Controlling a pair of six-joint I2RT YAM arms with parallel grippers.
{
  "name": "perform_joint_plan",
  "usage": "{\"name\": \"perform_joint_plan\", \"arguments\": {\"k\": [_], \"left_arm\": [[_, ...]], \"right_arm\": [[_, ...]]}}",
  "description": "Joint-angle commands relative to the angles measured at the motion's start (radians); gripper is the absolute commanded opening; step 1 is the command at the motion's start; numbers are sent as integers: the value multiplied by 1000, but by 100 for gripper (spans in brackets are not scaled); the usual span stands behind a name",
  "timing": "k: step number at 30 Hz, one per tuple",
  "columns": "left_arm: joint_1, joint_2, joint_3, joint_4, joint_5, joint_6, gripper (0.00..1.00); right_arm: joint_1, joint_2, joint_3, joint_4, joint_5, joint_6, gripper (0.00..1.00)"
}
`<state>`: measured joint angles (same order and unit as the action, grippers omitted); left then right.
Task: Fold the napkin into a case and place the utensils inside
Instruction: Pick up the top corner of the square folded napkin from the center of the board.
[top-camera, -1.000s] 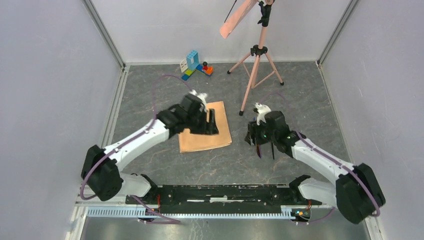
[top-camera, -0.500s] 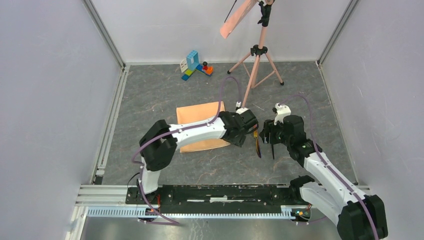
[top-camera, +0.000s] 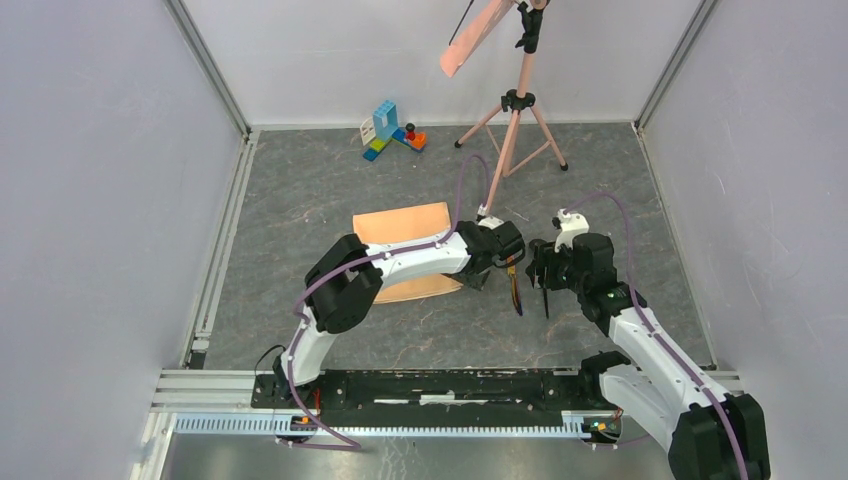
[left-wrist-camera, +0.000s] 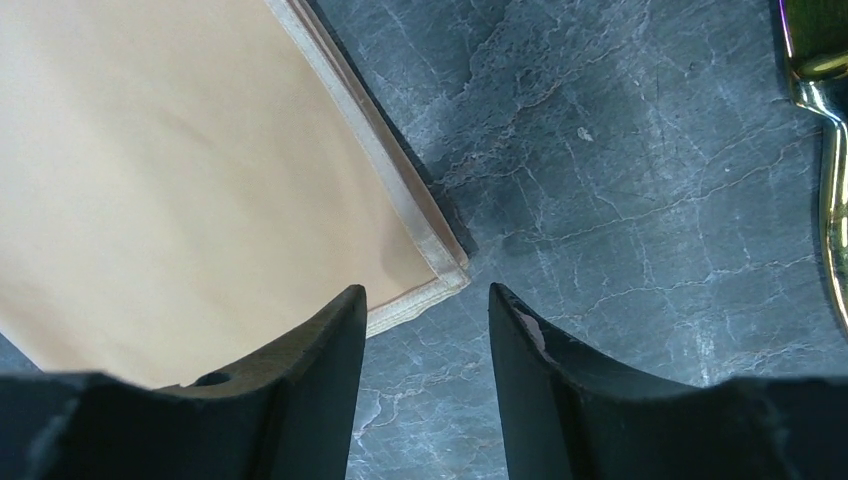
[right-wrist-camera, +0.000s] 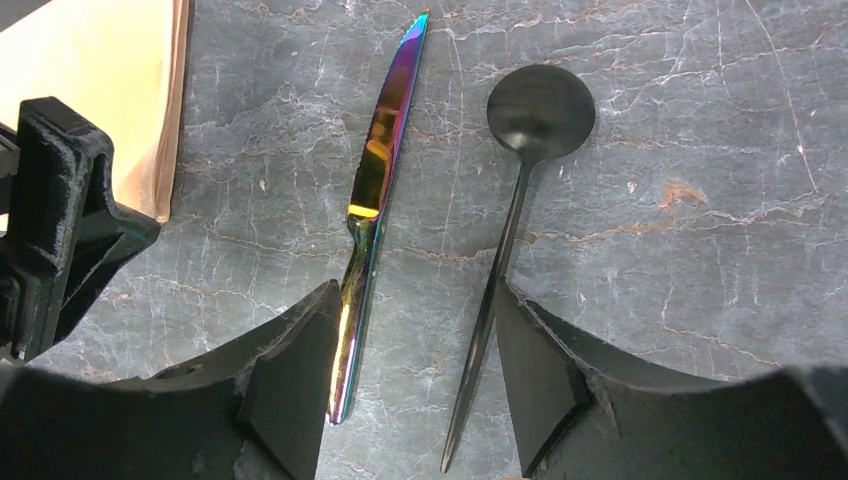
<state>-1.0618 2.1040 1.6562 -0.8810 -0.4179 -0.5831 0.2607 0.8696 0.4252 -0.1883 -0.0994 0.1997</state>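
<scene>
Two grippers now crowd the right edge of the folded peach-tan cloth napkin (top-camera: 400, 225). A second ago your left gripper (left-wrist-camera: 425, 300) was moving well above that napkin. It has since swung off and hangs, jaws apart and empty, over the napkin's near right corner. Your right gripper (right-wrist-camera: 415, 300), also spread and holding nothing, hovers further right of the napkin, above the handles of the iridescent purple-gold knife (right-wrist-camera: 385, 140) and thin black spoon (right-wrist-camera: 540, 105), which lie side by side. Detail on the small white piece (top-camera: 367, 130) far behind the napkin is too small to make out.
</scene>
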Motion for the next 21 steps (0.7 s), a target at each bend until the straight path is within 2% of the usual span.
{"name": "perform_joint_plan", "arguments": {"k": [1, 4, 21], "left_arm": [[0, 12, 17, 20, -32, -57, 54], [1, 23, 11, 35, -24, -57, 49], [-1, -2, -25, 50, -45, -65, 45]], "right_arm": [[-8, -4, -11, 39, -18, -15, 64], [-12, -6, -9, 37, -24, -16, 63], [-14, -2, -19, 55, -61, -16, 62]]}}
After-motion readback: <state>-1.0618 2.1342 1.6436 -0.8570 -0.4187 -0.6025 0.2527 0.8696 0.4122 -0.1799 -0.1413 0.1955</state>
